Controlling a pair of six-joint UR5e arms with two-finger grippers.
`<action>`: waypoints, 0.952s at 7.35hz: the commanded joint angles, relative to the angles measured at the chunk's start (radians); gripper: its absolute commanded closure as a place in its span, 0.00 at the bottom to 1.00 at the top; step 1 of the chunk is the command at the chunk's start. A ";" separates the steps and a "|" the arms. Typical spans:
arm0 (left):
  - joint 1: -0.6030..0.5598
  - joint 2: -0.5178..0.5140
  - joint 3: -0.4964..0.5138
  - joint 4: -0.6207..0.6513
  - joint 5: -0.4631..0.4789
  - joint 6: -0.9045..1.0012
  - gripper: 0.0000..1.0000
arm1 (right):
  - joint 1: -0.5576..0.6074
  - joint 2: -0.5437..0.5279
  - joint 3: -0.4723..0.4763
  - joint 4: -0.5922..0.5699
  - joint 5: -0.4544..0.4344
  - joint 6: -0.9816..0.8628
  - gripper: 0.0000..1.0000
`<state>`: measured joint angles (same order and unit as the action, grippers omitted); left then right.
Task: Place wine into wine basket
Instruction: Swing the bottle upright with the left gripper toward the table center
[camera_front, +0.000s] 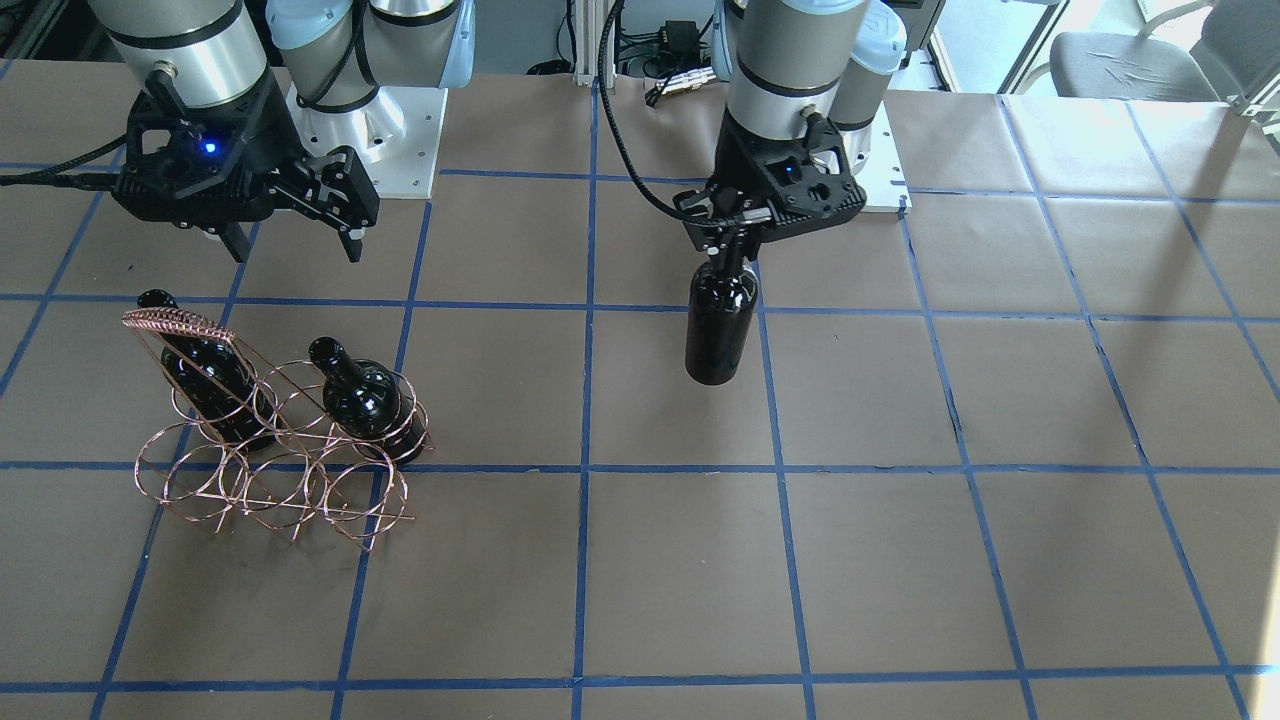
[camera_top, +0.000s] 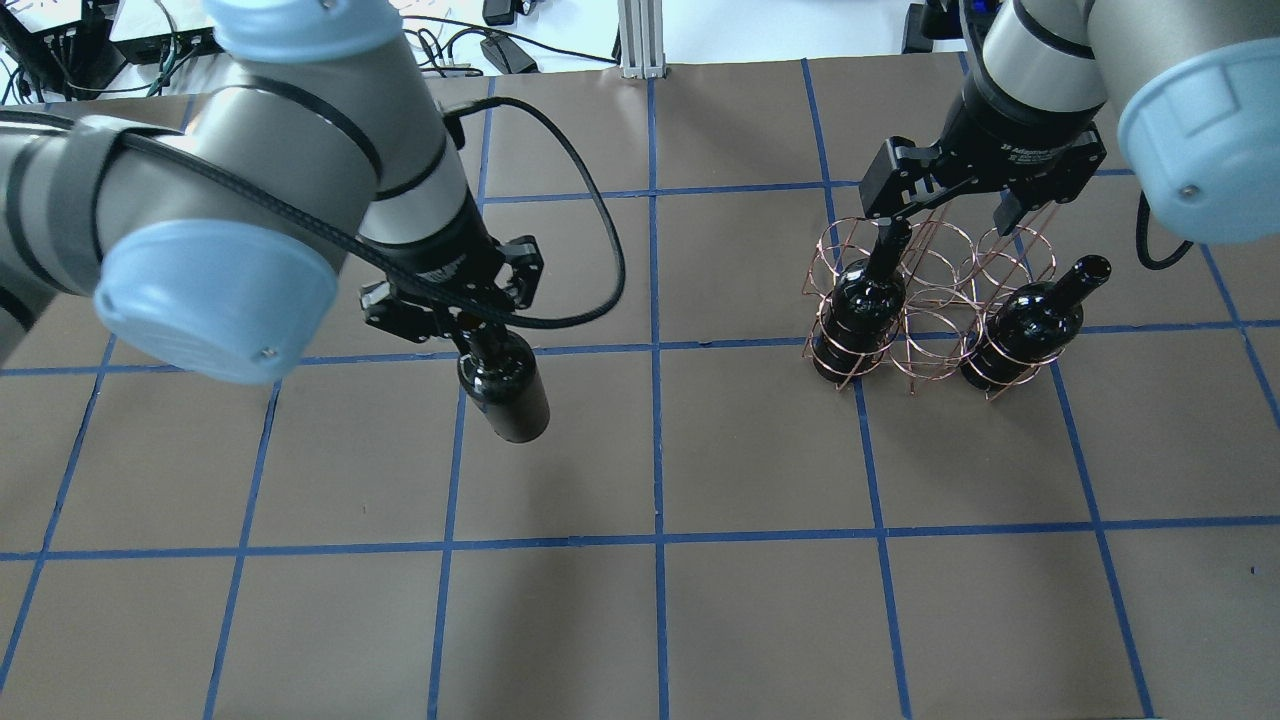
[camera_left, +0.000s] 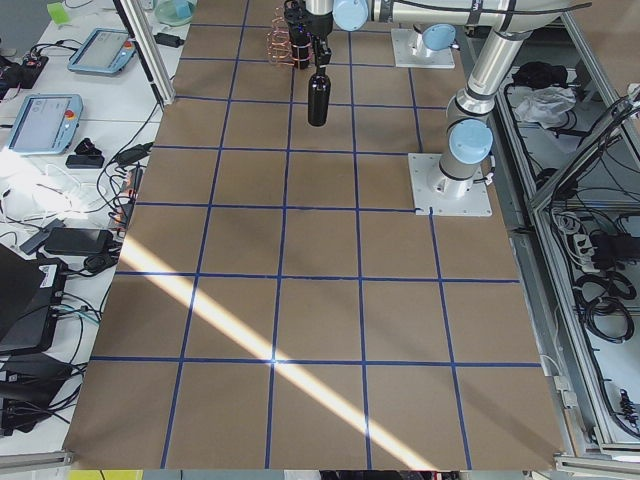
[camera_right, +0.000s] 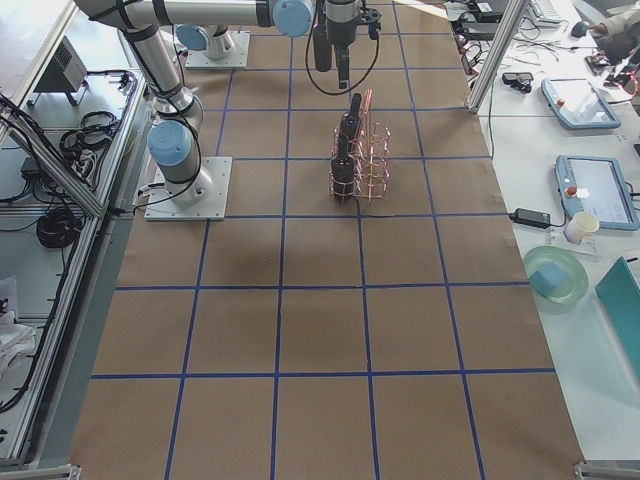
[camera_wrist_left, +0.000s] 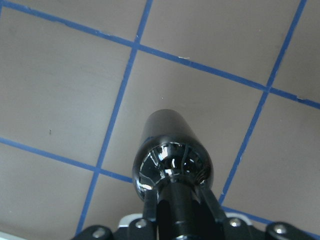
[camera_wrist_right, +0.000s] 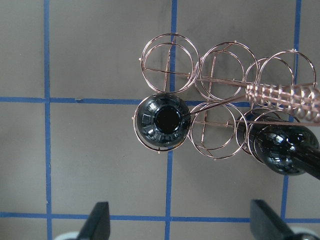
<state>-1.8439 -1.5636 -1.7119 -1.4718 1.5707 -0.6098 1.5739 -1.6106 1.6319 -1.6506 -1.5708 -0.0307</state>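
Observation:
My left gripper (camera_front: 728, 235) is shut on the neck of a black wine bottle (camera_front: 720, 325), which hangs upright under it near the table's middle; it also shows in the overhead view (camera_top: 505, 385) and the left wrist view (camera_wrist_left: 172, 155). The copper wire wine basket (camera_front: 270, 460) stands on the table on my right side (camera_top: 930, 300). Two more black bottles (camera_top: 860, 310) (camera_top: 1025, 325) sit in its rings, necks up and tilted. My right gripper (camera_top: 945, 205) is open and empty just above the basket (camera_wrist_right: 215, 90).
The table is covered in brown paper with a grid of blue tape lines (camera_front: 585, 470). The arm bases (camera_front: 370, 130) stand at the robot's edge. Desks with tablets and cables (camera_left: 50, 120) lie beyond the table's far edge.

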 joint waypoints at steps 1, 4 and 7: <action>-0.115 0.003 -0.034 0.008 -0.062 -0.144 1.00 | 0.000 0.000 0.000 0.000 0.000 0.000 0.00; -0.153 -0.016 -0.038 0.031 -0.067 -0.151 1.00 | 0.000 -0.002 0.000 0.000 0.000 0.002 0.00; -0.155 -0.027 -0.041 0.044 -0.090 -0.148 1.00 | 0.002 -0.002 0.000 0.000 0.000 0.002 0.00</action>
<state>-1.9981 -1.5884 -1.7525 -1.4306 1.4858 -0.7594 1.5749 -1.6122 1.6322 -1.6506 -1.5708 -0.0289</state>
